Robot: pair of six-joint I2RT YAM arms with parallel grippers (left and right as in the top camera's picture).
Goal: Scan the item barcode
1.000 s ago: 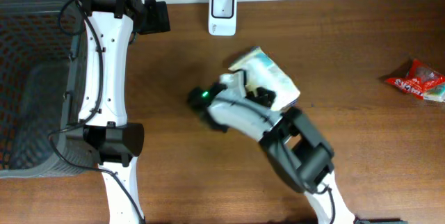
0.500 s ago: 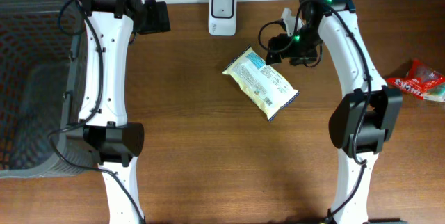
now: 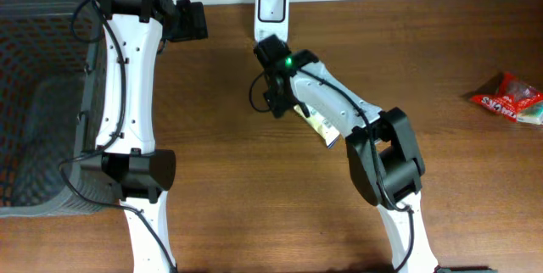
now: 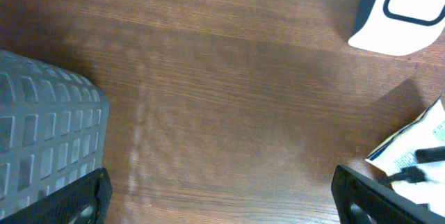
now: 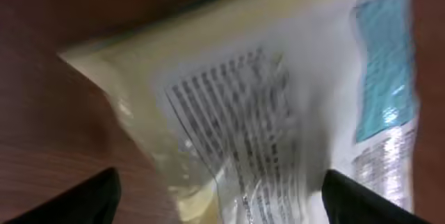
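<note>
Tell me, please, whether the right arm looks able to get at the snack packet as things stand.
Probably yes: the right gripper is right above the snack packet with its jaws open, and the right wrist view shows only the wrapper between its fingers, nothing covering it.

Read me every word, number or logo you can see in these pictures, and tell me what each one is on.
No text here can be quoted.
On the snack bag: rows of dark print beside a blue panel, too blurred to read.
On the red packet: pale lettering, too small to read.
On the white scanner: no text shows.
</note>
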